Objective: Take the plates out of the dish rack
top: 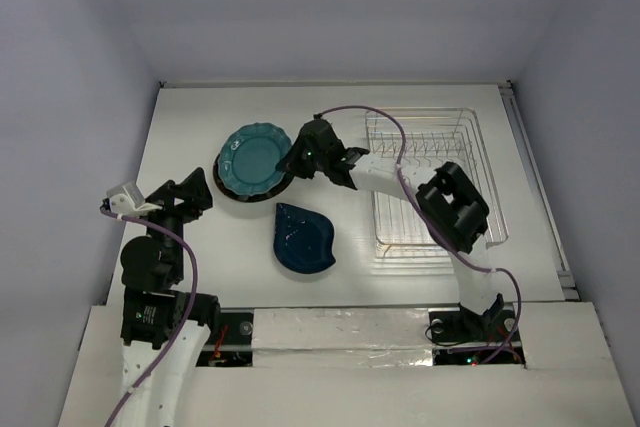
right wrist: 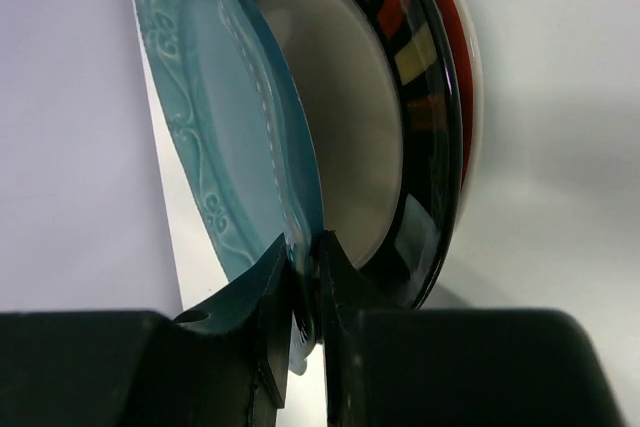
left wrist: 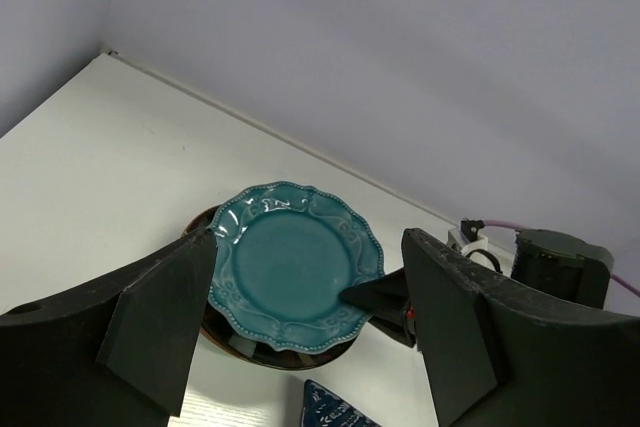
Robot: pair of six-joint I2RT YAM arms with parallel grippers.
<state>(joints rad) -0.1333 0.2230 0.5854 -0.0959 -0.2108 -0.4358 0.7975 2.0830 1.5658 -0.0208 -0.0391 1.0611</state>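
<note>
A teal scalloped plate lies on top of a stack of plates at centre left of the table. My right gripper is shut on the teal plate's right rim. Under it sit a dark-rimmed plate and a red-edged plate. A dark blue leaf-shaped plate lies alone nearer the front. The silver wire dish rack stands at right with no plates in it. My left gripper is open and empty, left of the stack; the teal plate shows between its fingers.
The right arm's forearm and purple cable stretch across the rack's left part. White walls close in the table at back and sides. The table's front edge runs just ahead of the arm bases.
</note>
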